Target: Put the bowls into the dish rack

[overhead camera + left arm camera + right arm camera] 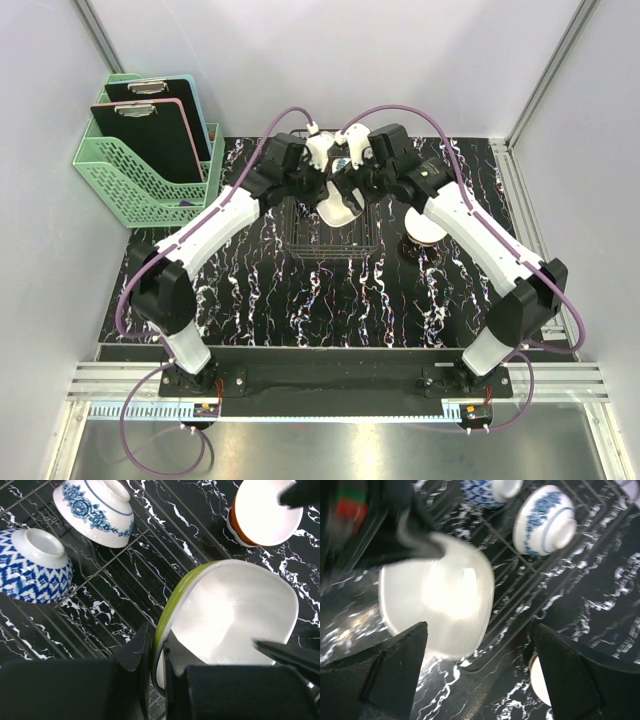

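**Left tool**: closed on the lime green bowl. One finger lies outside the green wall and the other inside the white interior, pinching the rim. The bowl is tilted on edge, its opening facing the right arm.

**Right tool**: open. Its two fingers stand wide apart on either side of the lime green bowl without touching it. The bowl is blurred in the right wrist view.

**Position of the held bowl:** above the middle of the dish rack. Whether it touches the wires cannot be told.

**Bowls in the rack:**
- Floral blue bowl: upside down, foot ring up, resting on the wires.
- Zigzag blue bowl: upside down, just beside the floral one, apart from it.

**Bowl outside the rack:** the orange bowl stands upright on the black marbled surface, to the right of the rack, near the held bowl but apart from it.

**Other items:** a mint green basket holding clipboards sits at the far left corner of the surface, well apart from the rack.
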Robot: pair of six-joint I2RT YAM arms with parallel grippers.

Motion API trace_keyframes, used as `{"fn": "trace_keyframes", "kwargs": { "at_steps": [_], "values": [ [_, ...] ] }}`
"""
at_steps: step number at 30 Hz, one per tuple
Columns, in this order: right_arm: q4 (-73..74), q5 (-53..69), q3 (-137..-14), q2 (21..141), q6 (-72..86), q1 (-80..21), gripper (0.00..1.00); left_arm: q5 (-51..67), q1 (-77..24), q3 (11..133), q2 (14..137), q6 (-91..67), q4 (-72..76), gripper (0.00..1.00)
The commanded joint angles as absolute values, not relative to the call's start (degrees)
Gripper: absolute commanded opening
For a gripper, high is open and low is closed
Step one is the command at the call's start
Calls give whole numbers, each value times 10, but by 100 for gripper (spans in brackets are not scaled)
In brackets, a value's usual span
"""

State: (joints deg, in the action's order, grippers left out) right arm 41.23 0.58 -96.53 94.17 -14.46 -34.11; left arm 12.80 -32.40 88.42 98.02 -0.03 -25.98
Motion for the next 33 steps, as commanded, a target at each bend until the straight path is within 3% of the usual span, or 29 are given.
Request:
{"fn": "trace_keyframes", "kwargs": {
  "at_steps": [1,6,15,33],
  "values": [
    [449,182,-974,896,-140,-315,96,201,-295,861,910,42,-217,0],
    [480,412,-1005,913,-111,-249,98,260,-284,800,846,85,-190,0],
    [485,638,-1034,978,-62,-220,97,382,-279,744,792,102,-173,0],
    [484,709,-984,999,-53,-220,91,367,-279,758,787,110,-168,0]
  ]
}}
